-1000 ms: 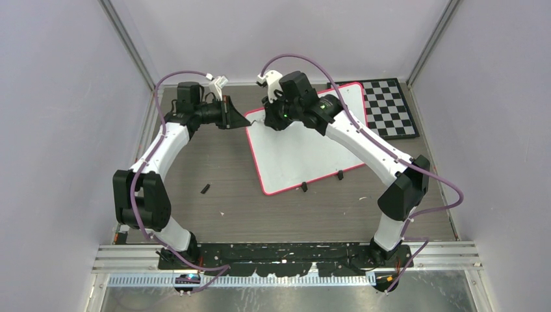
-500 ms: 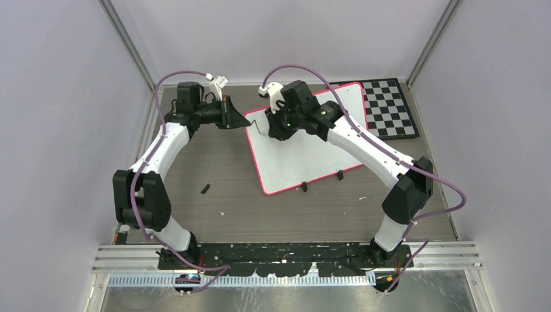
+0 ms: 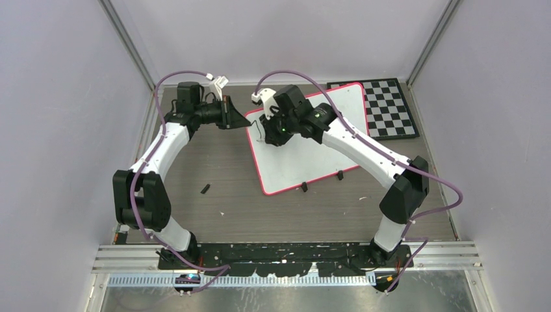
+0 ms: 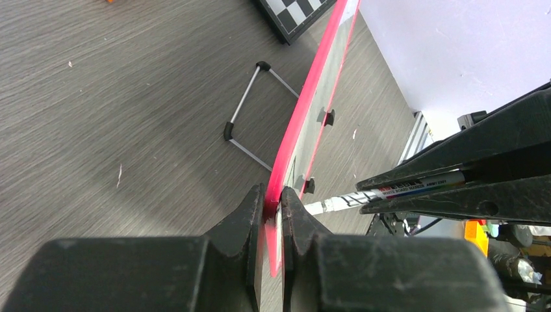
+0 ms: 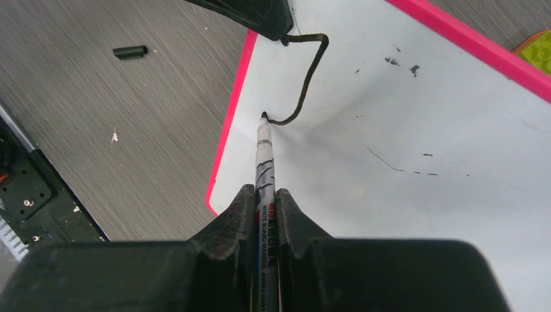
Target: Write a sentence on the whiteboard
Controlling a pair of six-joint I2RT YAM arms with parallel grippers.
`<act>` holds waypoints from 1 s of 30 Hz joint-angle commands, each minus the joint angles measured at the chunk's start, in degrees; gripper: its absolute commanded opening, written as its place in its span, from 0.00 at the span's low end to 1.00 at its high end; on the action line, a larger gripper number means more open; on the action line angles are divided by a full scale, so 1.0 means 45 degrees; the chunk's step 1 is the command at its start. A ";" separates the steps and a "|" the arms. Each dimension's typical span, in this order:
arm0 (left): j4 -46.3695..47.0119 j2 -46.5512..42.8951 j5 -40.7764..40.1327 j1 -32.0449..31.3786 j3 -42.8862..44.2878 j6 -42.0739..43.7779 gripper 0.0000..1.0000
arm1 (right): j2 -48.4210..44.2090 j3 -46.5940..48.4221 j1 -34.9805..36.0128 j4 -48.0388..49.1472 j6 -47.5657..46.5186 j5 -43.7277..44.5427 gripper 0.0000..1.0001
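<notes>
While left gripper (image 4: 273, 197) pinches the whiteboard (image 3: 305, 162) rim, right gripper (image 5: 265, 195) clamping a marker (image 5: 264, 153), tip touching the whiteboard.

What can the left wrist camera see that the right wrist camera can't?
Only the left wrist view shows the black-and-white checkerboard, a thin silver wire stand with black ends, and two small black clips on the board's edge. Only the right wrist view shows the dark curved marker line and a small black piece lying on the grey wood-grain table. Both show the flat white board with a pink-red rim, the left gripper clamped on it, and the white marker in the right gripper.
</notes>
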 commanded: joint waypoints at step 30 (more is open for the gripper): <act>0.0490 -0.0632 -0.0072 -0.0089 0.0056 0.0216 0.00 | -0.0271 0.1007 -0.0654 0.0135 0.0092 0.0152 0.00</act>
